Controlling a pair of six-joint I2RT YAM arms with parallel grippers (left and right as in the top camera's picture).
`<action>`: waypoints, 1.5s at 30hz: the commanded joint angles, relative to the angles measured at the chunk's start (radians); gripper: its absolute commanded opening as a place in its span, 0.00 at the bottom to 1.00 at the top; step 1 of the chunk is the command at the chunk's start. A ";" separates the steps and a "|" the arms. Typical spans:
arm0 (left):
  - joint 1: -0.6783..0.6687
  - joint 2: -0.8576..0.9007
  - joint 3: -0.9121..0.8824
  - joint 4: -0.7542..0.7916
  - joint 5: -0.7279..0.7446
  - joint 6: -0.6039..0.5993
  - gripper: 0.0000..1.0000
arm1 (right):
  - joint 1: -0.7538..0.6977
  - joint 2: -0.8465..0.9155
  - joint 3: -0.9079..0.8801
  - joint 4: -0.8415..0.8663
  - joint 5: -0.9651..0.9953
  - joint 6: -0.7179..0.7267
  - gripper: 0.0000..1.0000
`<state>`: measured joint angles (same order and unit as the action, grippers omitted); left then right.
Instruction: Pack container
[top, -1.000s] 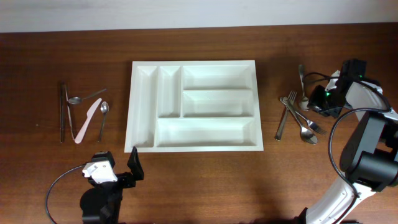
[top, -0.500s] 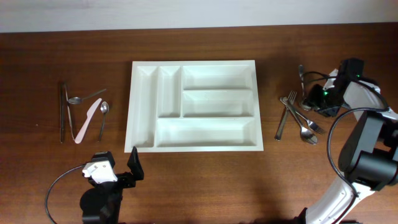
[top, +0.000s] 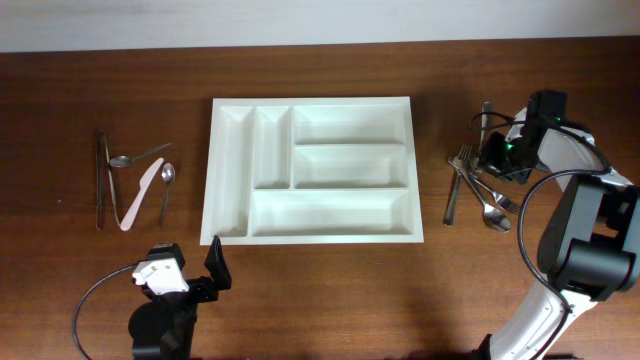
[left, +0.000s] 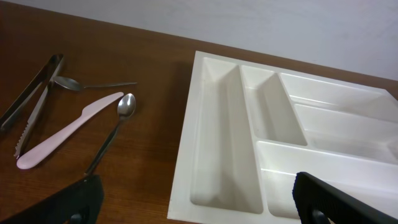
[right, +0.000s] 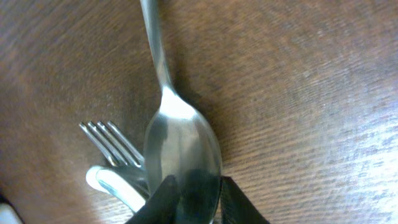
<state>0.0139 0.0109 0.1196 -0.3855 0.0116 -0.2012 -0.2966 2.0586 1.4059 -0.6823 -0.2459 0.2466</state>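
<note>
Right now the move turns on how the steel spoon (right: 182, 152) lies against the container (top: 330, 212). The white cutlery tray sits at the middle of the bench (top: 450, 280), every compartment bare, and from the right gripper (right: 193, 202) it lies to the left, with a strip of wood between the tray's right rim and the heap of cutlery I am working over. The spoon's handle points away toward the far edge of the bench. That puts its long axis in line with the two narrow upright compartments on the tray's left side and square across the three long ones to the right of them. So I judge that it needs either a quarter turn to drop into a long slot or a longer carry across the tray to an upright one.

The right arm is the nearer one to this heap by a wide margin. In its wrist view the jaws are drawn in narrow, and still closing, with one fingertip over the spoon's bowl and the other beside its edge, which I read as no grip on the spoon yet. A fork (right: 115, 140) lies just beside the bowl with its tines tucked partly under it, and I cannot tell whether it will be caught.

The left gripper (left: 202, 205) hangs wide open and holds nothing, by the tray's front left corner.
</note>
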 joint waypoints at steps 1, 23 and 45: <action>0.004 -0.006 -0.004 0.000 0.000 0.017 0.99 | 0.002 0.013 -0.005 0.003 -0.005 0.006 0.11; 0.004 -0.006 -0.004 -0.001 0.000 0.017 0.99 | -0.020 0.013 -0.004 0.041 -0.006 0.021 0.04; 0.004 -0.006 -0.004 -0.001 0.000 0.017 0.99 | -0.092 0.004 0.062 0.010 -0.100 -0.069 0.04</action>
<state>0.0139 0.0109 0.1196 -0.3851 0.0116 -0.2008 -0.4141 2.0586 1.4204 -0.6678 -0.3122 0.2291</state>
